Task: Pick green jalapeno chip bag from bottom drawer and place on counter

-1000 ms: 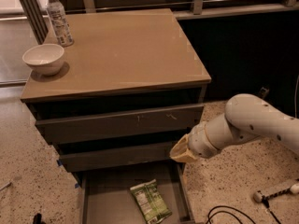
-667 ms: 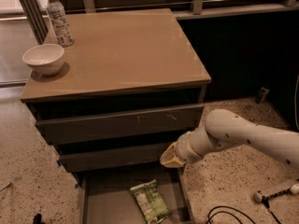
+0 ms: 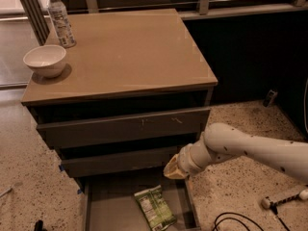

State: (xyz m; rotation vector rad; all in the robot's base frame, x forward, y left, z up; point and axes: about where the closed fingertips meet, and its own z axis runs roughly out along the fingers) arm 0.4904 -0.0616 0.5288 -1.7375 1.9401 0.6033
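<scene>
The green jalapeno chip bag (image 3: 155,207) lies flat on the grey floor of the bottom drawer (image 3: 110,211), which is pulled open, toward its right side. My gripper (image 3: 174,169) is at the end of the white arm that comes in from the right. It hovers above the drawer's right rear corner, just above and to the right of the bag and close to the front of the middle drawer. It holds nothing that I can see. The tan counter (image 3: 134,52) is the top of the cabinet above.
A white bowl (image 3: 44,60) and a clear water bottle (image 3: 60,18) stand at the counter's left side. The two upper drawers (image 3: 125,129) stick out slightly. A black cable (image 3: 231,220) and a white tool (image 3: 284,198) lie on the speckled floor at the right.
My arm has moved left and downward, bringing the gripper from beside the cabinet to above the open bottom drawer near the bag. The bag has not moved.
</scene>
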